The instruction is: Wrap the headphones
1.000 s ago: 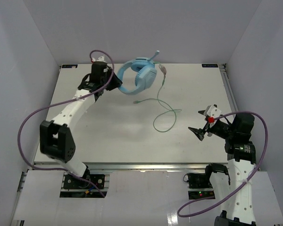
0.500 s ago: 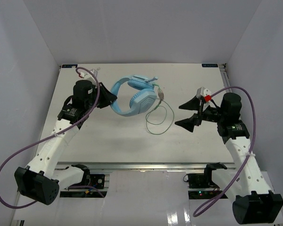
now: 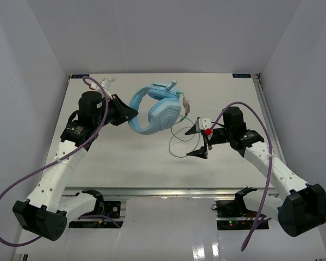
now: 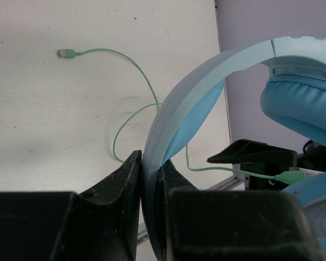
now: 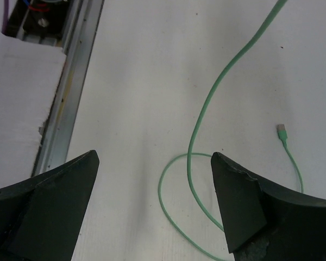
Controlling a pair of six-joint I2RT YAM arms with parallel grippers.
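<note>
The light blue headphones [image 3: 158, 111] hang above the table's back middle, held by the headband [image 4: 198, 92], which runs between the fingers of my left gripper [image 3: 131, 113] [image 4: 151, 166]. That gripper is shut on the band. One padded earcup [image 4: 301, 103] shows at the right of the left wrist view. The thin green cable [image 3: 176, 142] [image 4: 136, 70] drops from the headset and loops on the table, ending in a plug [image 4: 65, 53] [image 5: 282, 131]. My right gripper [image 3: 194, 142] [image 5: 155, 163] stands wide open over the cable loop [image 5: 176, 190], holding nothing.
Purple robot cables [image 3: 27, 174] trail from both arms. An aluminium rail [image 5: 70, 92] runs along the near edge of the white table [image 3: 114, 157]. White walls close in the left, right and back sides.
My left gripper brought the headphones forward from the back of the table. My right arm swung left from the right side, and its open jaws now hang over the cable loop.
</note>
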